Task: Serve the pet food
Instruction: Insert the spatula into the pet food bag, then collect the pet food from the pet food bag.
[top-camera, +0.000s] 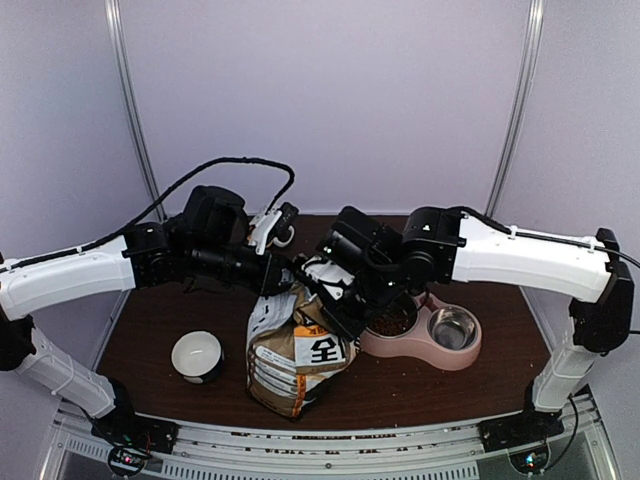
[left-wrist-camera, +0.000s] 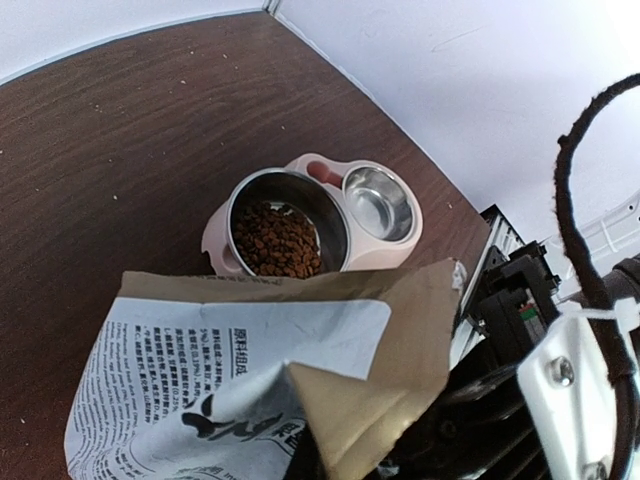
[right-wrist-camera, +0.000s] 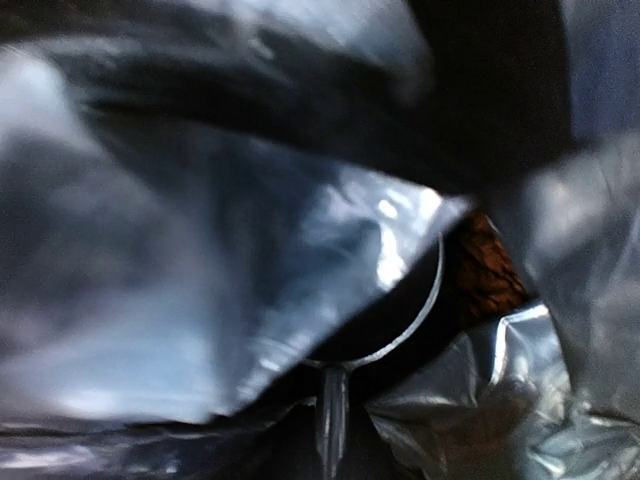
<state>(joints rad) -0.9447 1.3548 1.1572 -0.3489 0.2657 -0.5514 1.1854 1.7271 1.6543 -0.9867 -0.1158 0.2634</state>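
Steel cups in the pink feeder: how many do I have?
2. One cup, nearer the bag, holds kibble; the other cup, beside it, is empty. No more seem hidden.

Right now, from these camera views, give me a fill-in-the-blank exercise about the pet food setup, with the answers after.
1. In the pink double bowl, the pet food lies in one steel cup; the other cup is ____.
2. The printed bag stands ____ the small bowl and the pink double bowl.
3. The left gripper is shut on the bag's ____ edge.
Answers: empty; between; top.
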